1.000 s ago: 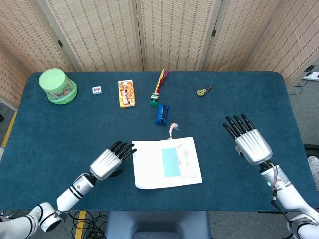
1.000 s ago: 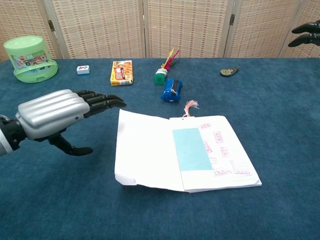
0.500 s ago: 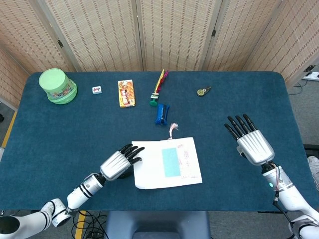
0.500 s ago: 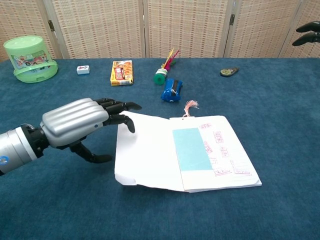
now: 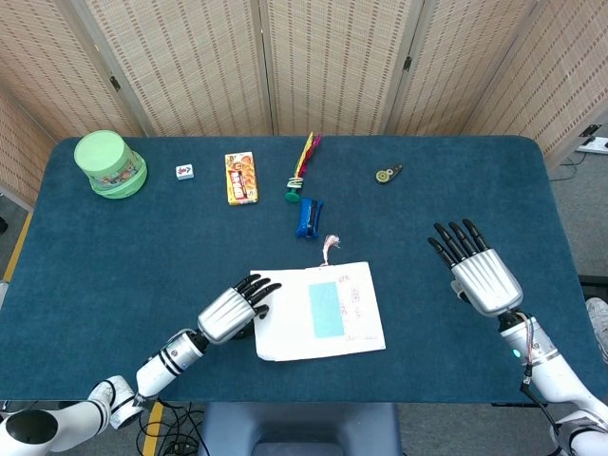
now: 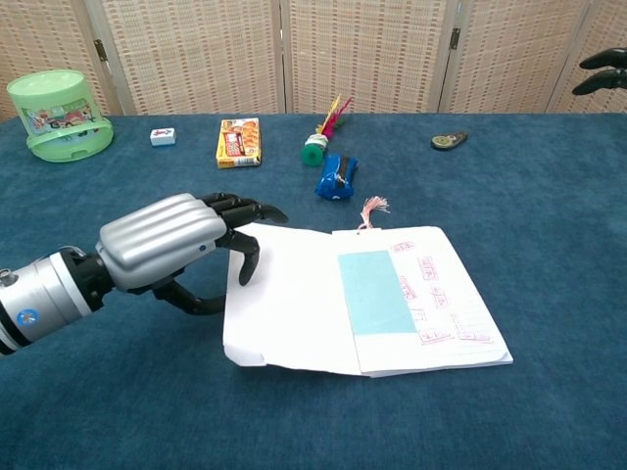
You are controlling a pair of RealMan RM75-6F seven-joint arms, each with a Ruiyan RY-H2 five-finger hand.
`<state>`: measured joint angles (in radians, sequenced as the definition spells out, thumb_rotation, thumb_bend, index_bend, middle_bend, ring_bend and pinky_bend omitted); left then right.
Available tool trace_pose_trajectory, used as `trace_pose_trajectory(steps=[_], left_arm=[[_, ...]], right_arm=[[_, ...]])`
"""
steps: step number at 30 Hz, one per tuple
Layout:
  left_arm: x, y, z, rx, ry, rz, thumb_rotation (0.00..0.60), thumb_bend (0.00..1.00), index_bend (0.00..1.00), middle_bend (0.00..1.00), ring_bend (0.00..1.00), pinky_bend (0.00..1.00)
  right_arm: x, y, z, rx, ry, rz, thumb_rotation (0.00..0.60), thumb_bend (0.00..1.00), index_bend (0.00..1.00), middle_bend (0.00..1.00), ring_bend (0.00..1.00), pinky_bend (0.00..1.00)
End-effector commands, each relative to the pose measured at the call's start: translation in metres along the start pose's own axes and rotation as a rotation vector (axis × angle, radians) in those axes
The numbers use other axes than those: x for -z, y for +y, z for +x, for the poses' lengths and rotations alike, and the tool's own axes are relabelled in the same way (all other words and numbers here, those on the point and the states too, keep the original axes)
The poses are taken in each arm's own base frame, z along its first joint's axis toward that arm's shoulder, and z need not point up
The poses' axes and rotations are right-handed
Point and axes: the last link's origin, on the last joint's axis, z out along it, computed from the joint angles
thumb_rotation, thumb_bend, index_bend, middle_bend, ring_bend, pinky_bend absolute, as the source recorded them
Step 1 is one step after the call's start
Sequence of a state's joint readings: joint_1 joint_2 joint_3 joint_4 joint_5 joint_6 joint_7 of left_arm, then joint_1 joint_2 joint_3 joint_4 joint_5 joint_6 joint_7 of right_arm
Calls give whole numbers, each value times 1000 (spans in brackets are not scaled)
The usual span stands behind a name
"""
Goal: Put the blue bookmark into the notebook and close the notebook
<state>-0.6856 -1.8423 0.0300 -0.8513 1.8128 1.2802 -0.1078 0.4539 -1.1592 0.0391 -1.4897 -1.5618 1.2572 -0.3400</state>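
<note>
The white notebook (image 5: 285, 323) (image 6: 294, 294) lies open near the table's front edge. The light blue bookmark (image 5: 326, 309) (image 6: 374, 292) lies flat on its right page, beside the spine, with a pink tassel (image 6: 372, 208) sticking out at the top. My left hand (image 5: 228, 312) (image 6: 162, 240) is at the notebook's left edge. Its fingers curl down onto the left page and its thumb reaches in low beside the page edge; no firm grip shows. My right hand (image 5: 480, 271) (image 6: 602, 70) hovers spread and empty, well to the right of the notebook.
Along the back of the table stand a green tub (image 5: 110, 163), a small white tile (image 5: 184, 171), an orange snack box (image 5: 241, 178), a feathered shuttlecock (image 5: 302, 171), a small blue packet and a small teardrop-shaped correction tape.
My left hand has slid right from beside the notebook onto its left page edge, fingers curling down and thumb coming in below. The right hand has barely moved.
</note>
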Motion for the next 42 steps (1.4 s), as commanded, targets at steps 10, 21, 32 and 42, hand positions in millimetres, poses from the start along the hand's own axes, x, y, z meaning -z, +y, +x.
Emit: trace_pose_trajectory(steps=[10, 21, 32, 42], left_arm=[[2, 2, -4, 56, 7, 24, 600, 442, 620, 183, 159, 180], [-5, 7, 6, 108, 64, 33, 600, 481, 626, 190, 161, 180], [4, -3, 26, 90, 95, 20, 600, 482, 650, 196, 161, 180], [26, -24, 41, 31, 106, 26, 600, 481, 650, 197, 161, 180]], right_arm=[[0, 0, 1, -2, 5, -2, 600, 209, 105, 0, 0, 0], [1, 2, 3, 0, 17, -11, 600, 209, 105, 0, 0, 0], [0, 2, 5, -2, 28, -14, 600, 209, 105, 0, 0, 0], [-3, -3, 6, -4, 36, -4, 600, 209, 105, 0, 0, 0]])
